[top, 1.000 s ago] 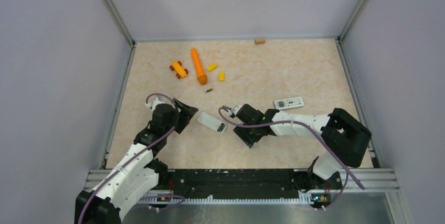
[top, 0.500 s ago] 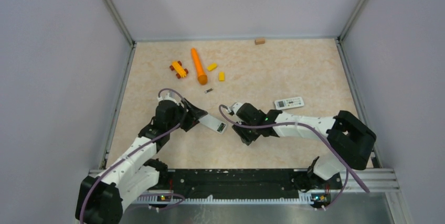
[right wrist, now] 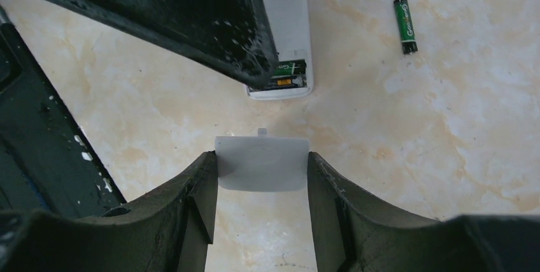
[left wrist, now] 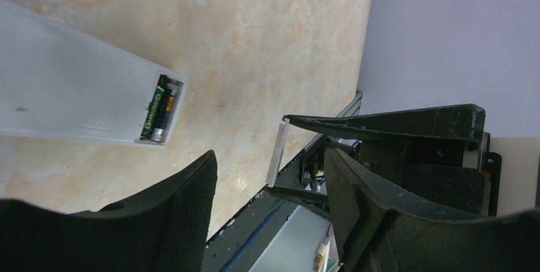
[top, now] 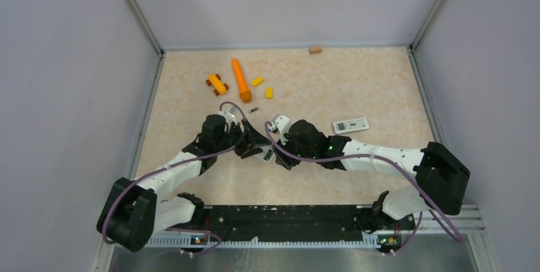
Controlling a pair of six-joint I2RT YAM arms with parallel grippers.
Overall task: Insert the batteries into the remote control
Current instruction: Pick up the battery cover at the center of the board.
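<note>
A white remote control (left wrist: 70, 93) lies face down with its compartment uncovered, and two batteries (left wrist: 159, 106) sit inside it. My right gripper (right wrist: 262, 157) is shut on the white battery cover (right wrist: 262, 165), held just short of the remote's open end (right wrist: 280, 74). One loose battery (right wrist: 404, 16) lies on the table further off. My left gripper (left wrist: 270, 157) is open with nothing between its fingers; one finger (right wrist: 191, 17) reaches across the remote's body. In the top view both grippers meet over the remote (top: 262, 153), which is mostly hidden.
A second white remote (top: 351, 125) lies face up to the right. At the back left are an orange carrot (top: 241, 79), a yellow and red toy car (top: 216, 84) and two yellow blocks (top: 257, 81). A small brown block (top: 315, 50) sits by the back wall.
Both arms have swung inward and now meet over the remote. The left gripper moved right onto it, the right gripper moved left with the cover. Both jaws narrowed.
</note>
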